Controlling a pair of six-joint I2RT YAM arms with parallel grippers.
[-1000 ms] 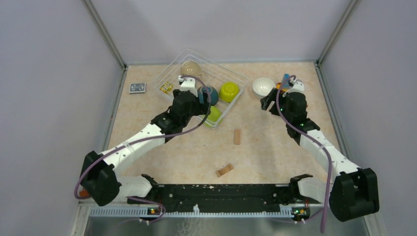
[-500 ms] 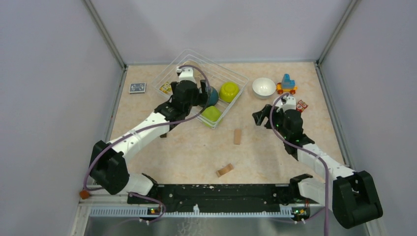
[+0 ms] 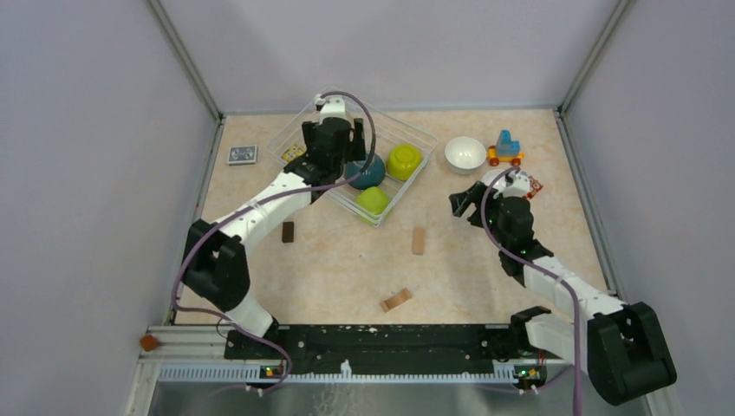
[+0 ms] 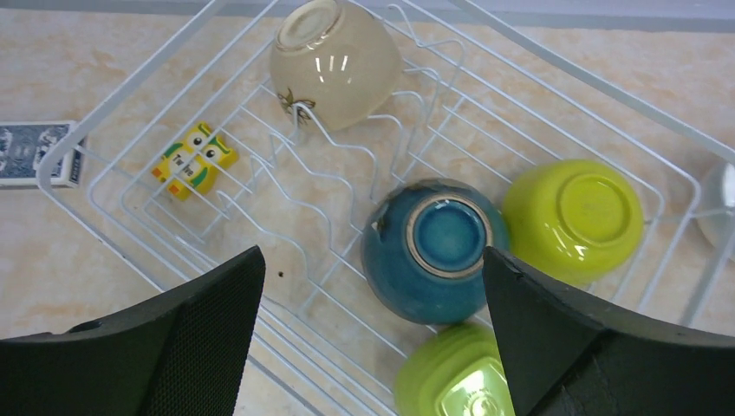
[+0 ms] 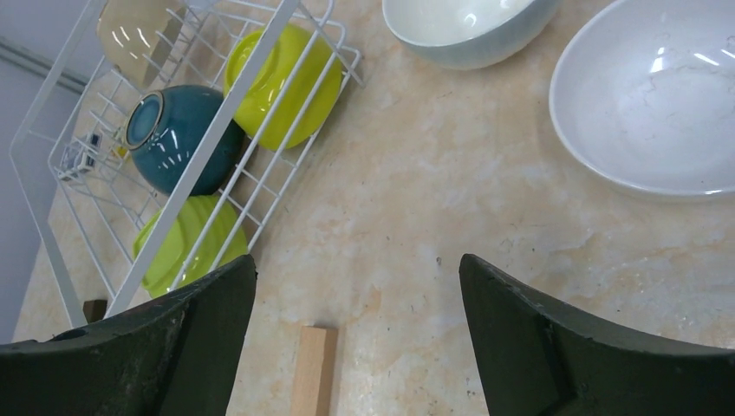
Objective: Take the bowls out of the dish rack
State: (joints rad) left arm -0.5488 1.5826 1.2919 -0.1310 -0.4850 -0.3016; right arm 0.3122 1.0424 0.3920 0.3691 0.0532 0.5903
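The wire dish rack (image 3: 295,139) stands at the back left and also shows in the left wrist view (image 4: 130,95). It holds a beige bowl (image 4: 334,61), a dark teal bowl (image 3: 368,171) (image 4: 433,251) and two lime green bowls (image 3: 404,160) (image 3: 374,201), all upside down. My left gripper (image 3: 340,160) (image 4: 371,260) hangs open above the rack, just left of the teal bowl. Two white bowls (image 3: 465,153) (image 5: 641,104) sit upright on the table to the right of the rack. My right gripper (image 3: 462,205) (image 5: 357,264) is open and empty over the bare table near them.
A yellow owl toy (image 4: 193,160) lies in the rack. A card deck (image 3: 242,154) lies left of it. A wooden block (image 3: 419,240), a brown piece (image 3: 396,300) and a dark block (image 3: 288,230) lie mid-table. A wheeled toy (image 3: 504,147) stands at the back right.
My left gripper has moved toward the back over the rack and now covers the beige bowl from above. My right gripper has pulled back from the white bowls toward the near side.
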